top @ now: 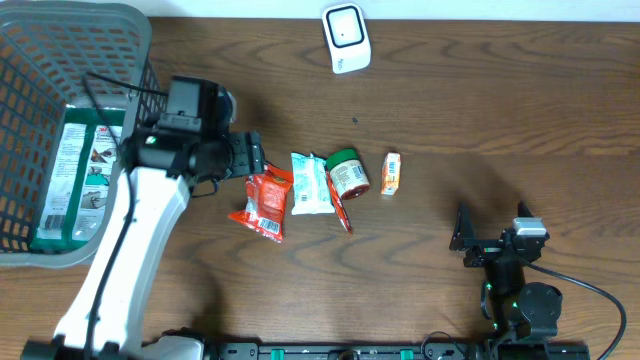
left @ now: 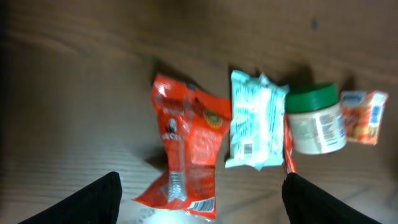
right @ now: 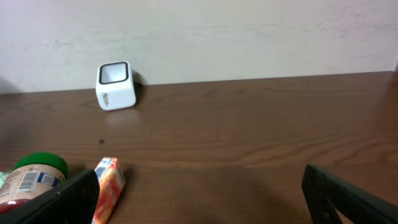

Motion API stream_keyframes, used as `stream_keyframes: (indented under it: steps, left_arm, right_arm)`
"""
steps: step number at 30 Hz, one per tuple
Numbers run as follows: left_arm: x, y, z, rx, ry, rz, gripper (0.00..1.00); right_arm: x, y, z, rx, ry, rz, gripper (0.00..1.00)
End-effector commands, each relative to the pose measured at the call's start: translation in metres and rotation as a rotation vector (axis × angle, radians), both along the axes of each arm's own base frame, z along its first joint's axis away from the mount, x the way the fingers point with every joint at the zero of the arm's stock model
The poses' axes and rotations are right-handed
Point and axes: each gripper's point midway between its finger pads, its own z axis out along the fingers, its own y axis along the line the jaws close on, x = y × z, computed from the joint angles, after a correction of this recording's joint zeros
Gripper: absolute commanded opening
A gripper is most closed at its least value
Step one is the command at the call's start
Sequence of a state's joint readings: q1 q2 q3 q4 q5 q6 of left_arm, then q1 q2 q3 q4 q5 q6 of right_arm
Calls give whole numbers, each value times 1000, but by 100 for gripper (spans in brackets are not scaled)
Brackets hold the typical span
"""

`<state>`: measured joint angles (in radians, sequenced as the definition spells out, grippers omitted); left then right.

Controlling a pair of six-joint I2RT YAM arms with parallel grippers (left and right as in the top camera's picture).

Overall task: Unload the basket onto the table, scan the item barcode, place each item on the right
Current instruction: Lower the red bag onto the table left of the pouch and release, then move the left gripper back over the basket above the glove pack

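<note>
Left hand (left: pixel 202 183) wide and empty, red packet (left: pixel 186 149) just ahead.
White packet (left: pixel 255 121) lies just beside it; closing fingers (left: pixel 93 199) may catch both.

One scanner (top: pixel 346 38), one red packet (top: pixel 264 205), one white packet (top: pixel 310 184), one green-lidded jar (top: pixel 349 173), one orange carton (top: pixel 391 174), one basket (top: pixel 40 60)

Pouch (top: pixel 265 205), packet (top: pixel 309 184), jar (top: pixel 349 173) and carton (top: pixel 391 173) lie in a row right of the basket (top: pixel 30 60), scanner (top: pixel 346 38) behind them.
</note>
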<state>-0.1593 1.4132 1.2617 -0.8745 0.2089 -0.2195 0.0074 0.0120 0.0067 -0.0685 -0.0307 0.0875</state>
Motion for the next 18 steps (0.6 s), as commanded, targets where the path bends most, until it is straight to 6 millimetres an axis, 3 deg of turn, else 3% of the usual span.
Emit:
stream_keyframes:
  steps: [1, 7, 13, 18]
  left_arm:
    - [5, 11, 42, 52, -135, 21, 84]
    - [2, 37, 98, 104, -225, 102, 84]
    - [-1, 82, 156, 129, -314, 241, 85]
    - [-9, 125, 180, 148, -348, 378, 85]
  right_arm:
    - [0, -3, -1, 9, 2, -12, 99]
    - [0, -3, -1, 9, 2, -12, 99]
    - [0, -3, -1, 9, 2, -12, 99]
    - [0, -3, -1, 9, 2, -13, 99]
